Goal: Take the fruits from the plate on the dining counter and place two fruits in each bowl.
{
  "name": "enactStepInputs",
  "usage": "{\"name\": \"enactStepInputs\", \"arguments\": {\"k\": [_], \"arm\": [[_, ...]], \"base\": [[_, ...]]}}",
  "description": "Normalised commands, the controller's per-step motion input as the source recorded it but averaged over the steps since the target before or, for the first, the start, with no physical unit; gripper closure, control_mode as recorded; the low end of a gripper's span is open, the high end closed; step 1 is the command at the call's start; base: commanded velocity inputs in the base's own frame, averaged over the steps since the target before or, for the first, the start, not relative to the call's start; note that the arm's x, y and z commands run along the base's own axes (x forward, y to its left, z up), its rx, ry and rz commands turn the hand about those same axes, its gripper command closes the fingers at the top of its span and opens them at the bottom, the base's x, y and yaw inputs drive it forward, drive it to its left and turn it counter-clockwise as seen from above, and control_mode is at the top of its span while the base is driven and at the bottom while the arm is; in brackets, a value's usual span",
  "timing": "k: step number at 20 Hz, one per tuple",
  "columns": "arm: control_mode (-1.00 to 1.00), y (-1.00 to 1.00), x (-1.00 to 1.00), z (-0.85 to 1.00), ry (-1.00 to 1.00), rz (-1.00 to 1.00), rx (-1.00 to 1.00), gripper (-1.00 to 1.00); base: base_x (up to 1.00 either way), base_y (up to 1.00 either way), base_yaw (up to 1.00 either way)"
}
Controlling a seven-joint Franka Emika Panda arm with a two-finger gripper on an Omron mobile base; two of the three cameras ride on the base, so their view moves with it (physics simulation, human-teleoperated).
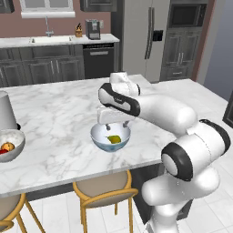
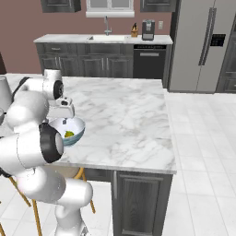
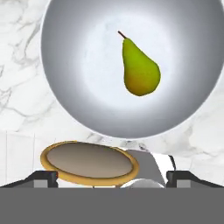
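Observation:
A white bowl with a blue outside (image 1: 96, 137) (image 2: 79, 132) (image 3: 65, 65) stands near the front edge of the dining counter (image 1: 59, 109) (image 2: 124, 115). In it lies a yellow-green pear (image 1: 113, 139) (image 2: 69, 134) (image 3: 140, 70). My gripper (image 1: 116, 125) (image 2: 64, 120) (image 3: 112, 177) hangs just above this bowl, open, with nothing between its fingers. At the far left a pale speckled bowl (image 1: 18, 141) holds an orange-brown fruit (image 1: 7, 146) and a red one (image 1: 2, 152). The plate is out of view.
A grey cylinder (image 1: 5, 111) stands behind the pale bowl. Stools with tan seats (image 1: 102, 184) (image 3: 89, 162) sit under the counter's front edge. The back counter with its sink (image 1: 50, 40) and the fridge (image 1: 145, 36) lie far behind.

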Motion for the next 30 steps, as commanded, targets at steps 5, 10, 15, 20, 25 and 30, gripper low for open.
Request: {"name": "enactStepInputs", "arguments": {"k": [5,10,15,20,25,30], "arm": [[-1.0,-0.03,-0.96,0.48,-0.1,0.0,0.0,-1.0],[-1.0,-0.24,-0.56,0.43,-0.08,0.0,0.04,-1.0],[-1.0,-0.21,-0.09,0.07,-0.01,-0.01,0.02,-1.0],[-1.0,0.0,0.0,0.0,0.0,0.0,0.0,-1.0],[1.0,0.0,0.0,0.0,0.0,0.0,0.0,-1.0],[1.0,0.0,0.0,0.0,0.0,0.0,0.0,-1.0]], "base": [[0.0,0.0,0.0],[0.0,0.0,0.0],[0.0,0.0,0.0],[0.0,0.0,0.0],[-0.5,0.23,0.0],[-0.7,0.97,0.0]]}}
